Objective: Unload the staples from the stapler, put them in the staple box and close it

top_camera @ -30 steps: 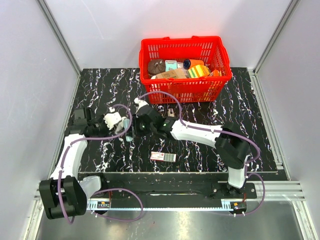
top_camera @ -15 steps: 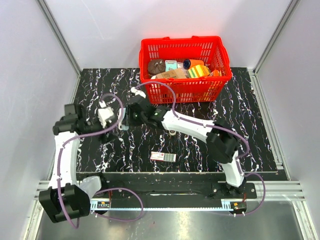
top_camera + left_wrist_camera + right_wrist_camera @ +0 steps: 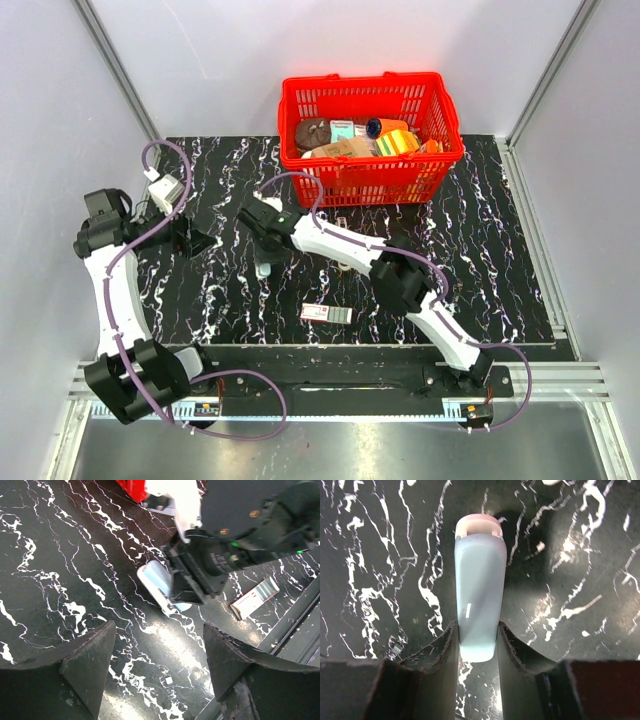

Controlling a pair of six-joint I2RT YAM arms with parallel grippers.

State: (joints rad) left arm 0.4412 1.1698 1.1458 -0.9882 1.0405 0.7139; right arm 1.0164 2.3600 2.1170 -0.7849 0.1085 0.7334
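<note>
Black marble-patterned tabletop [image 3: 480, 250] with white walls around it.

Top view: red plastic mesh basket [image 3: 372, 165] full of small items at the rear centre. Flat red-and-white rectangular box [image 3: 327, 314] lies near the front edge. Right gripper [image 3: 262, 248] reaches far left and clamps a pale blue stapler [image 3: 263, 268] low over the table. Left gripper [image 3: 195, 240] sits off to the left, apart from the stapler.

Left wrist view: left gripper [image 3: 157, 665] is spread wide with nothing between its fingers. Stapler [image 3: 155, 580] is tilted and gripped by the black right gripper [image 3: 187, 587]; the box [image 3: 255, 597] is beyond.

Right wrist view: right gripper [image 3: 476, 645] pinches the stapler's [image 3: 476, 595] near end, its pink tip pointing away. The staples are too small to make out in any view.
</note>
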